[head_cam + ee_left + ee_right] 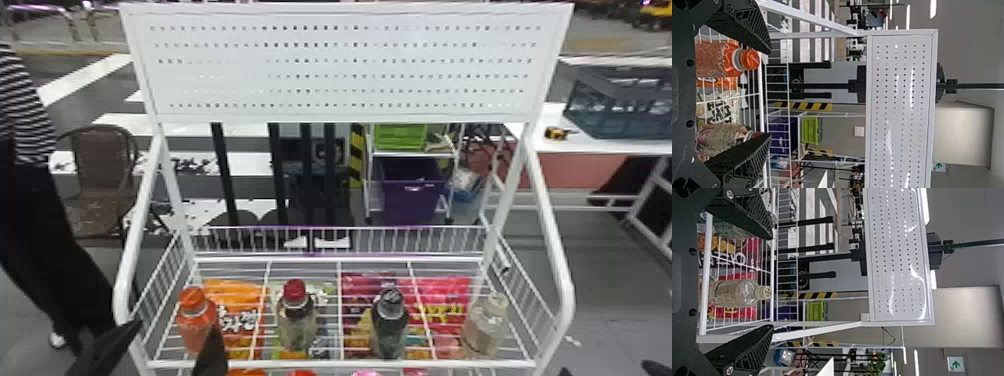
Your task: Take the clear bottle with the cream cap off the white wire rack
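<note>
The likeliest trouble is the side frame [565,285] of the white wire rack [340,260]: the outer finger of the right claw [772,282] overlaps it in the right wrist view, so closing or driving forward from this line could snag or shove the metal before the pads reach the clear bottle [736,293]. The inner finger brings a second hazard, since it lines up with the dark bottle [390,327] next along, and a sideways correction made too deep could tip that one. The target stands upright near the rack's right end, behind the front bar [340,364]; if it is drawn straight back without enough lift, its base would probably catch there. A grip taken only at the cream cap [763,292] might let the body swing, while a hard squeeze lower down could buckle the thin plastic and make it slip. The right claw is spread wide and holds nothing, pointing forward at the rack, one finger to each side of the bottle's line and neither touching it. The left claw [770,93] is also wide apart and empty, at the rack's left end, facing the orange bottle [715,60], where any careless drift could knock it.
</note>
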